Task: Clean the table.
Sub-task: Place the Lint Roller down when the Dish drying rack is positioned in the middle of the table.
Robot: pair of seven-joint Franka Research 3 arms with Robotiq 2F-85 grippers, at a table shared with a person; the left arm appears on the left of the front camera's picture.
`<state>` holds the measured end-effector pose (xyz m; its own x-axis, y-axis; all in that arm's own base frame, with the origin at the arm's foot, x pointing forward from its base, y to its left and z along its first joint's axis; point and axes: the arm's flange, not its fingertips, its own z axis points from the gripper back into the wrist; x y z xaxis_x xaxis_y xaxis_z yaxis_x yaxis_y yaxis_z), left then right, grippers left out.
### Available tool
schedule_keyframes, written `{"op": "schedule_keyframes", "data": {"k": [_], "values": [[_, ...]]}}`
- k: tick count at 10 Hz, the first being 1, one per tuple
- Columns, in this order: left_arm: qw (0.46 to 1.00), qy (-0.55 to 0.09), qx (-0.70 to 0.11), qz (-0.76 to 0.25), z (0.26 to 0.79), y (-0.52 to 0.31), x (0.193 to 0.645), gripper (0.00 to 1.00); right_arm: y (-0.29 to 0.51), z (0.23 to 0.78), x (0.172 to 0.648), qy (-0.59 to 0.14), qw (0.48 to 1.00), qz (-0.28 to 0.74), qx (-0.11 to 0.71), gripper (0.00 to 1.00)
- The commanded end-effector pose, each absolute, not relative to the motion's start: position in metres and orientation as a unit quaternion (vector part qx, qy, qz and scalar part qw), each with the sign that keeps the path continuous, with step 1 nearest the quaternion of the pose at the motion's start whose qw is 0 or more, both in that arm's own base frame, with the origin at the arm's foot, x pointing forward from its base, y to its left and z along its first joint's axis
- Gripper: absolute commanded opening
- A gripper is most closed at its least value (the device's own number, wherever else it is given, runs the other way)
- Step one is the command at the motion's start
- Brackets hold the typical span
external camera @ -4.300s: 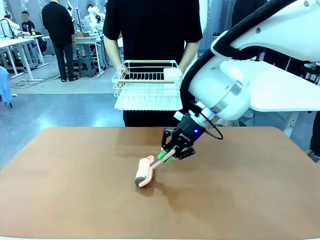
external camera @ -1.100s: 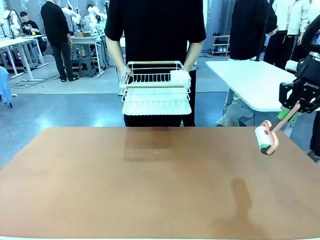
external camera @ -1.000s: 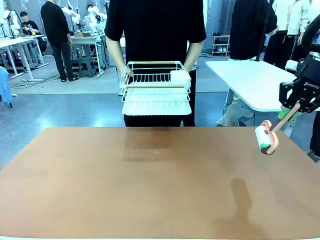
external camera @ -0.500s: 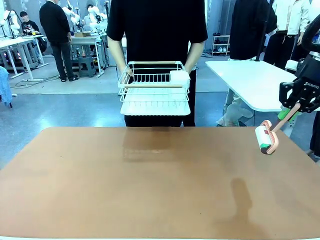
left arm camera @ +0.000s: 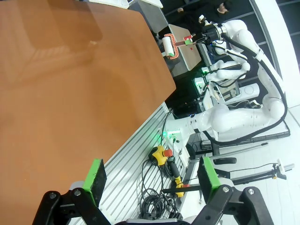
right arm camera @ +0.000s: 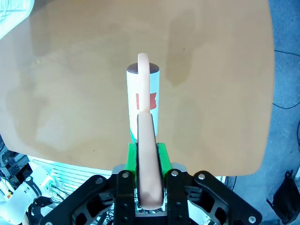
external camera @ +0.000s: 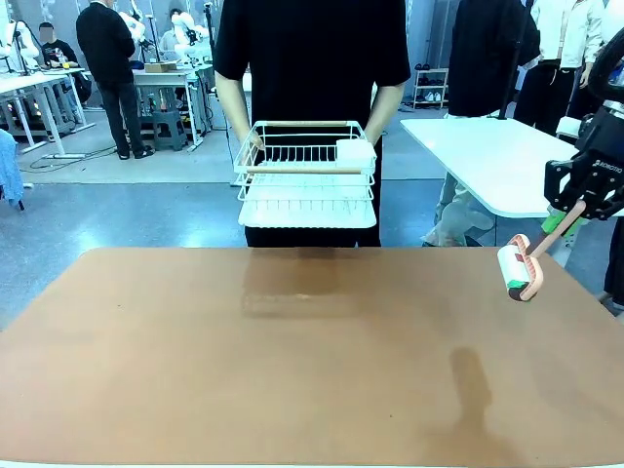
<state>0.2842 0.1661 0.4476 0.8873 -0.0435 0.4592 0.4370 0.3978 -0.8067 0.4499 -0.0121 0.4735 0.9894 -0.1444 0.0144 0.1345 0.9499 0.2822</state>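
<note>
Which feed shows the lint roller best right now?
Right wrist view: the lint roller sits large and centred, handle clamped in the right end effector. Front view shows it smaller at the right edge. Left wrist view shows it tiny, far off.

We see bright, even light from above. On the table (external camera: 195,370) a soft shadow (external camera: 468,375) lies down and left of the jaws of the right gripper (external camera: 561,222). In its wrist view the lint roller (right arm camera: 143,93) between the jaws is sharp, and the top beyond them is pale and washed out. Around the left gripper's (left arm camera: 152,174) jaws, straight lines bend toward the edges.
</note>
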Motion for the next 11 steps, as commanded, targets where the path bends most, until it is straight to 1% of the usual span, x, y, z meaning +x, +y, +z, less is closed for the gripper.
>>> {"op": "schedule_keyframes", "data": {"k": [1,11], "values": [[0.808,-0.195,-0.534,-0.152,0.4486,0.1666,0.2815,1.00,-0.0118,0.4770,0.4479,-0.021,0.986,-0.073,0.146,0.21],[0.808,-0.195,-0.534,-0.152,0.4486,0.1666,0.2815,1.00,-0.0118,0.4770,0.4479,-0.021,0.986,-0.073,0.146,0.21]]}}
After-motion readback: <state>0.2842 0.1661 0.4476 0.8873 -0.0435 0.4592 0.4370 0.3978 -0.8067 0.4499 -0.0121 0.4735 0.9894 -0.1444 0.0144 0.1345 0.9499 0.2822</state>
